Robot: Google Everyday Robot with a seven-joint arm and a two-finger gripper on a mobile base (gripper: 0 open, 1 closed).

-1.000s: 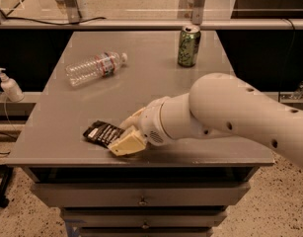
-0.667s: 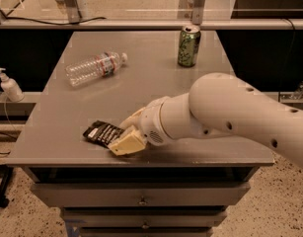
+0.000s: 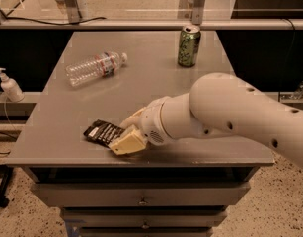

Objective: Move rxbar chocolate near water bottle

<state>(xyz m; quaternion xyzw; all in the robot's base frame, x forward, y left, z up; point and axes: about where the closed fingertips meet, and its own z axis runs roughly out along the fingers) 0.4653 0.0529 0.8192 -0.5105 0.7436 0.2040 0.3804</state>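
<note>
Nearest the viewer, the front of the grey metal bench (image 3: 156, 90) carries a stack of shut drawers with small pulls (image 3: 141, 197), so nothing of their contents shows. Just behind the near edge, left of centre, lies the rxbar chocolate (image 3: 100, 131), a flat dark wrapper with white lettering, resting flat on the bench. The cream-coloured gripper (image 3: 125, 138) sits low on the bench at the bar's right end and overlaps it. Whether it is clamped on the wrapper cannot be told. The thick white arm (image 3: 230, 110) reaches in from the right.

Farther back on the left, well apart from the bar, the water bottle (image 3: 94, 68), clear crinkled plastic with a white cap and a red-blue-white label, lies on its side with the cap pointing right. It looks see-through, with no liquid level visible. On the far right stands an upright green drink can (image 3: 189, 46). Off the bench to the left, a white pump dispenser bottle (image 3: 9, 85) stands on a lower ledge.
</note>
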